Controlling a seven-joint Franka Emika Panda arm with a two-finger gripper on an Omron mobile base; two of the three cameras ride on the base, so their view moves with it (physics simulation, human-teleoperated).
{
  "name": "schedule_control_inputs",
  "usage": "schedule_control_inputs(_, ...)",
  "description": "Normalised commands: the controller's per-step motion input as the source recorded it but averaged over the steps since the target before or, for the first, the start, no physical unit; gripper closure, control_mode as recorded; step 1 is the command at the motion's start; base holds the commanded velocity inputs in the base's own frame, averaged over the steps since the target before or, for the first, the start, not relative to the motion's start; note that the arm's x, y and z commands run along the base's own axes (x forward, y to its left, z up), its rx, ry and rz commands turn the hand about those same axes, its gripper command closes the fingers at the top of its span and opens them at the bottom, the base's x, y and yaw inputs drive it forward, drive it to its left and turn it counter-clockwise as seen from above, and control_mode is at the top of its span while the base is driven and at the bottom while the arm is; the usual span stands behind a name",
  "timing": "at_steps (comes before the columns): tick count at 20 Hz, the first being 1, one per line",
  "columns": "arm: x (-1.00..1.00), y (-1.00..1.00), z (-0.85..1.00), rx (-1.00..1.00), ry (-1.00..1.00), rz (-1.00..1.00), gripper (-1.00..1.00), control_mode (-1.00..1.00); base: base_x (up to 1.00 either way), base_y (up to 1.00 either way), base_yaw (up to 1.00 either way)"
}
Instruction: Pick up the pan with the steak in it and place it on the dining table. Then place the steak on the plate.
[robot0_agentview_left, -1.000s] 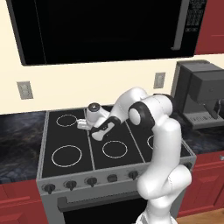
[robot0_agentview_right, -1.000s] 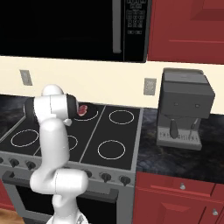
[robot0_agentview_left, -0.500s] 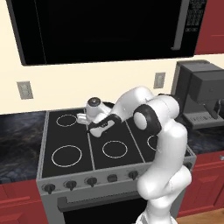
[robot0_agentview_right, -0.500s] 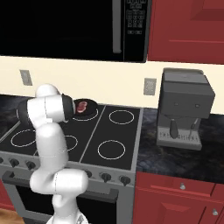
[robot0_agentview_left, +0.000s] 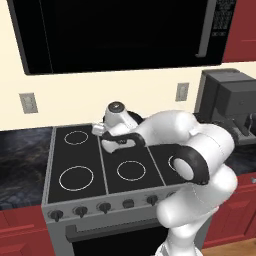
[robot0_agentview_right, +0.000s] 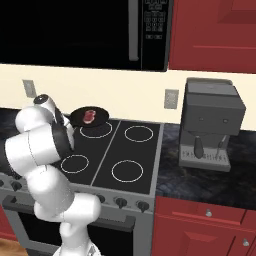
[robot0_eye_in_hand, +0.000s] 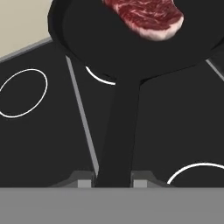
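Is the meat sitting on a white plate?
No, the steak lies in the black pan, whose long handle runs down between the gripper's fingertips above the stove.

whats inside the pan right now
A raw steak lies in the pan, near its middle. The pan floor under the steak is covered.

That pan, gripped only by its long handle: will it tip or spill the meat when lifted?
Probably front-heavy: the jaws hold the pan near the handle's end, far from the bowl. It looks rigid, so no bending. The steak lies flat and loose, so it could slide if the pan tilts.
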Motion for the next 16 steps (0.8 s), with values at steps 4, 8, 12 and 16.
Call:
schedule_control_inputs(4,-0.92,-0.27,0.69,0.03,0.0,0.0,1.0,-1.0,0.0,0.0,0.0)
schedule_control_inputs(8,-0.97,-0.28,0.58,0.01,0.0,0.0,1.0,-1.0,0.0,0.0,0.0)
schedule_control_inputs(12,-0.99,-0.29,0.52,0.0,0.0,0.01,1.0,-1.0,0.0,0.0,0.0)
schedule_control_inputs(16,-1.0,-0.27,0.45,0.0,0.0,0.01,1.0,-1.0,0.0,0.0,0.0)
